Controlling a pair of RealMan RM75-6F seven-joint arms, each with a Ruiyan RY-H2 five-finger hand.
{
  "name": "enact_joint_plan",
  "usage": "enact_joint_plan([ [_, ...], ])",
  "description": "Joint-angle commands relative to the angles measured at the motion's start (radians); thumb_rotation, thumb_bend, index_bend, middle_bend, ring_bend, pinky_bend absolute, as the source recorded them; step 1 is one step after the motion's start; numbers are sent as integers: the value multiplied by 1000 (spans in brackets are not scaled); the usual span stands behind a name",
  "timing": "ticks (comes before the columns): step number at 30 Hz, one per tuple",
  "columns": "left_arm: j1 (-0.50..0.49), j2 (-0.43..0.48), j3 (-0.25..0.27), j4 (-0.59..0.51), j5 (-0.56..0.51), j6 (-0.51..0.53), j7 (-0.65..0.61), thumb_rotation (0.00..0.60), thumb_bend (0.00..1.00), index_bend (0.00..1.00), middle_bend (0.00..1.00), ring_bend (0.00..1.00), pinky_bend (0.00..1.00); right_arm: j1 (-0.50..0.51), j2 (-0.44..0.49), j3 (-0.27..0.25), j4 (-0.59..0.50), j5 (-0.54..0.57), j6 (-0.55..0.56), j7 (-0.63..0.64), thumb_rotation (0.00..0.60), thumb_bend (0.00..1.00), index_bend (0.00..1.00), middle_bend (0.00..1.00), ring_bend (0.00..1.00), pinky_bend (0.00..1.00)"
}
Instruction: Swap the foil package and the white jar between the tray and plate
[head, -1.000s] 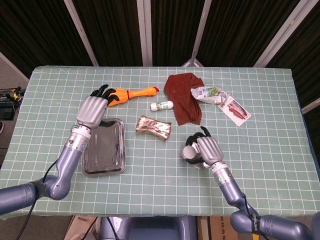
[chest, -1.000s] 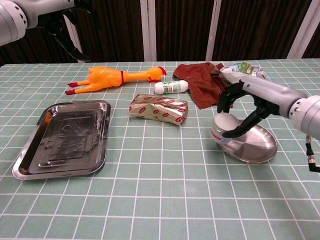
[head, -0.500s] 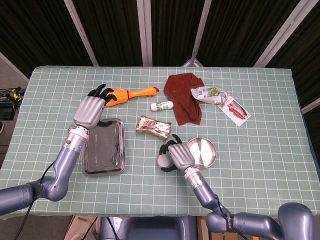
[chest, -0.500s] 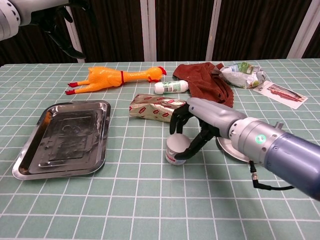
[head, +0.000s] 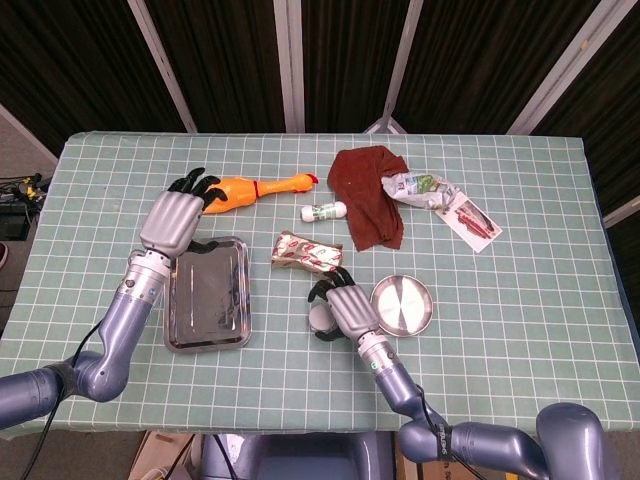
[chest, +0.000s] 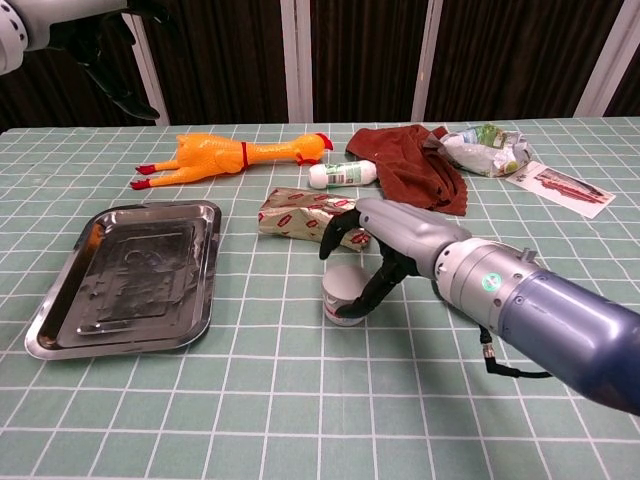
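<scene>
My right hand (head: 347, 307) has let go of the white jar (head: 321, 318), its fingers open around it from above and the side; the jar (chest: 344, 291) stands upright at the table surface between tray and plate. The round metal plate (head: 403, 305) lies bare just right of that hand; my right arm hides it in the chest view. The foil package (head: 307, 253) lies on the table just beyond the jar, outside both dishes, and shows as the foil package (chest: 310, 215) in the chest view. The metal tray (head: 208, 295) holds nothing. My left hand (head: 172, 218) hovers over the tray's far-left corner, fingers apart, holding nothing.
An orange rubber chicken (head: 258, 188) lies beyond the tray. A small white bottle (head: 323, 211), a dark red cloth (head: 368, 195), crumpled packaging (head: 420, 188) and a printed card (head: 470, 218) sit at the back right.
My right hand has carried the white jar leftward off the plate to a spot in front of the foil package. My left hand has drifted slightly left.
</scene>
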Motion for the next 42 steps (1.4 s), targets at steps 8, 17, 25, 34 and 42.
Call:
enact_joint_plan([
  [8, -20, -42, 21, -17, 8, -8, 38, 600, 66, 319, 139, 62, 187, -21, 166, -28, -228, 82, -12, -122, 600, 121, 143, 72, 0, 0],
  [17, -66, -38, 44, -190, -86, -85, 126, 600, 34, 277, 132, 62, 185, -138, 443, -45, -391, 30, 231, -246, 600, 109, 128, 69, 0, 0],
  [25, -110, -19, 65, -290, -202, -151, 151, 600, 34, 269, 157, 62, 185, -247, 601, -56, -374, -5, 301, -101, 600, 109, 128, 69, 0, 0],
  [34, -121, -108, 111, -195, -147, -170, 103, 600, 34, 269, 174, 63, 185, -266, 637, -67, -343, -45, 266, -18, 600, 109, 128, 69, 0, 0],
  [42, -118, -182, 130, -118, -105, -190, 37, 600, 34, 269, 155, 62, 175, -266, 625, -61, -339, -50, 263, -21, 600, 109, 128, 69, 0, 0],
])
